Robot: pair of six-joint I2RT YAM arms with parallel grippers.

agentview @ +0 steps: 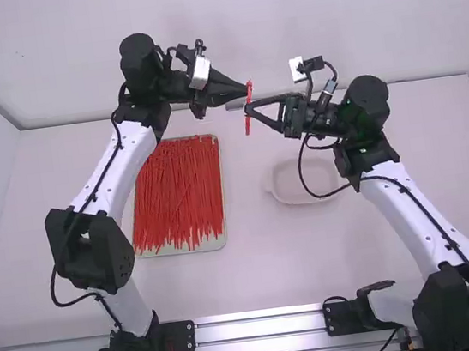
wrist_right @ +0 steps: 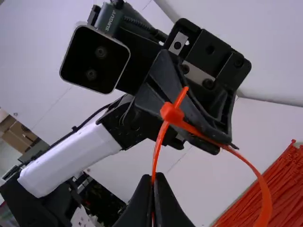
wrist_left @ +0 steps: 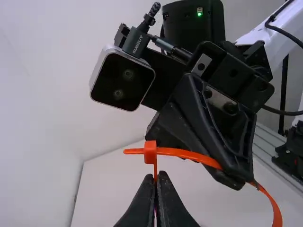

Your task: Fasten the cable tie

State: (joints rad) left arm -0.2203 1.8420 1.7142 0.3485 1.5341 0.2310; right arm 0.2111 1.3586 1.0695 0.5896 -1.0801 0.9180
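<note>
the cable tie (agentview: 247, 107) hangs in the air above the far middle of the worktop (agentview: 314, 251), roughly at 12 o'clock from the arm bases, held between both arms so neither end can flop. the left tool (wrist_left: 155, 176) comes at it from about 10 o'clock in the high view, and its fingers are pressed together on the thin strap right beside the tie's head (wrist_left: 150, 150), which keeps the head square and steady. the right tool (wrist_right: 154, 178) meets it from about 4 o'clock, its fingers likewise closed tight, pinching the red strap a little way from the head. a short tip (wrist_left: 129, 152) pokes out past the head and the rest of the strap sweeps away in a long curve, so the tail looks threaded through already, though i cannot tell how far the ratchet has caught. holding it off the surface gives both arms room to pull in opposite directions; the likely remaining work is drawing the loop snug. below, at about 8 o'clock from the tie, a tray (agentview: 184, 250) carries the spare red ties (agentview: 176, 192), and a white bowl (agentview: 281, 188) sits at about 5 o'clock from it, probably there to receive finished ones. the risk is the slim strap slipping from either pinch.
</note>
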